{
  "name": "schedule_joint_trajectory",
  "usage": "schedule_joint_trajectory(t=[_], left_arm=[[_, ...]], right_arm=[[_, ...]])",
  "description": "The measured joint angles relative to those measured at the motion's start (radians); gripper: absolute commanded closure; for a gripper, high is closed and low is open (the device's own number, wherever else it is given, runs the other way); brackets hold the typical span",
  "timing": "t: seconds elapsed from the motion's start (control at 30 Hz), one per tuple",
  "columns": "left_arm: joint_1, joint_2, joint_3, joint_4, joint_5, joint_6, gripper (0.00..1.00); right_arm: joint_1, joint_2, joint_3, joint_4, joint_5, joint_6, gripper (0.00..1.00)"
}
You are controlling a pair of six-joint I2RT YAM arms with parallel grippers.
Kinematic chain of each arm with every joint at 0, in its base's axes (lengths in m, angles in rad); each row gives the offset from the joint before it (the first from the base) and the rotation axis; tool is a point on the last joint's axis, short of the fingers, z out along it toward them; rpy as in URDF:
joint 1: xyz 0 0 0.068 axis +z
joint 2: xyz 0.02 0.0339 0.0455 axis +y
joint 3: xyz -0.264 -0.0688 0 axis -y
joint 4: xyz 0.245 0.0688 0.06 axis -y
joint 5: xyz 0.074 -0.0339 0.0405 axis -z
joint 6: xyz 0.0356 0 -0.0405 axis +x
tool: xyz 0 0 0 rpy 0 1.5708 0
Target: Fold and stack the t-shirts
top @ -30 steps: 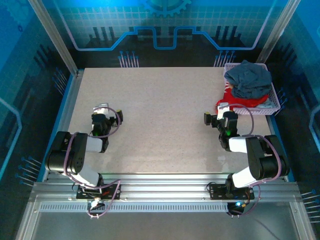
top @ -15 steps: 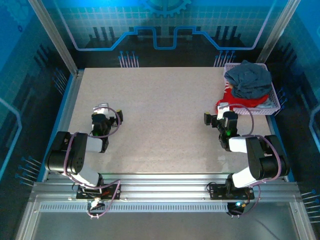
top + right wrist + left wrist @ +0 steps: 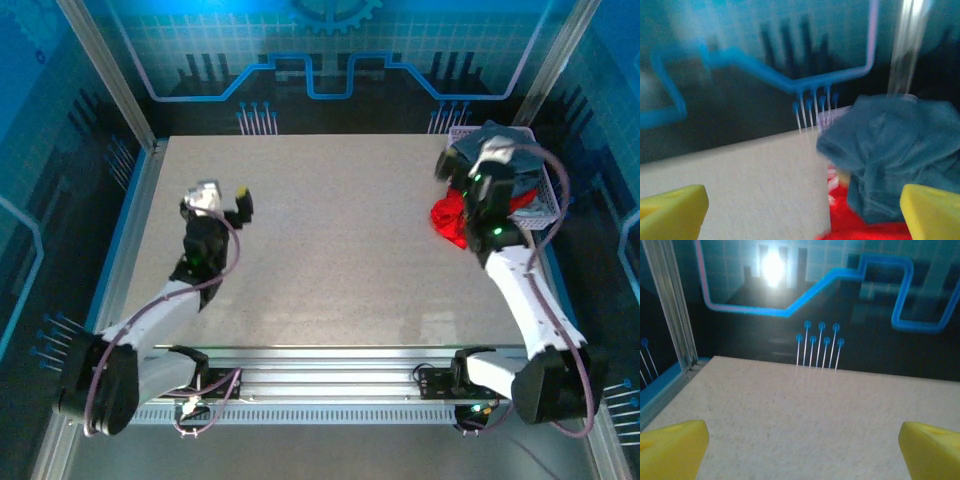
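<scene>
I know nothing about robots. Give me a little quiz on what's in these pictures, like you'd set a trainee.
1. True or false: the slate-blue cloth t-shirt lies crumpled on top of the red cloth t-shirt at the lilac plastic mesh basket.
2. Fill in: the left pincer and the right pincer both stand ____.
3. Which pincer is close to the shirts? A) left B) right C) both

Key: 1 true; 2 open; 3 B.

No legible text or labels anywhere.
</scene>
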Motion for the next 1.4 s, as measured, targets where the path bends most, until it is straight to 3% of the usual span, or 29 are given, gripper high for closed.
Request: schedule_joint_trajectory(t=[0.07,0.17,0.27,0.47,0.57,0.8,0.97,1.17,1.23,1.3,1.4], left_arm=[[0.024,-0.029,0.186,-0.201,0.002,-0.159,0.01],[0.149,-0.043,0.365,-0.373,0.167,-0.357,0.01],[0.208,0.013,0.501,-0.531,0.32,-0.465,0.01],[0.128,0.125,0.57,-0.763,0.554,-0.563,0.01],[0.068,0.154,0.571,-0.829,0.619,-0.599,0.01],[-0.039,0.216,0.571,-0.844,0.74,-0.676,0.08],[-0.065,0.219,0.571,-0.818,0.791,-0.72,0.12],[-0.069,0.219,0.571,-0.805,0.807,-0.745,0.14],[-0.069,0.219,0.571,-0.807,0.807,-0.745,0.14],[-0.07,0.218,0.571,-0.81,0.807,-0.745,0.14],[-0.071,0.211,0.571,-0.823,0.806,-0.744,0.15]], right_arm=[[-0.062,0.013,0.175,-0.137,-0.027,0.129,0.0],[-0.218,0.08,0.349,-0.306,-0.198,0.232,0.0],[-0.264,0.193,0.448,-0.439,-0.258,0.259,0.0],[-0.285,0.291,0.446,-0.596,-0.347,0.256,0.01],[-0.309,0.369,0.462,-0.597,-0.395,0.25,0.14],[-0.352,0.568,0.461,-0.533,-0.458,0.31,0.23],[-0.36,0.715,0.513,-0.5,-0.469,0.357,0.29],[-0.36,0.848,0.623,-0.489,-0.473,0.393,0.51],[-0.36,0.869,0.646,-0.488,-0.473,0.398,0.71],[-0.357,0.882,0.663,-0.489,-0.47,0.401,1.0],[-0.348,0.882,0.667,-0.489,-0.446,0.405,1.0]])
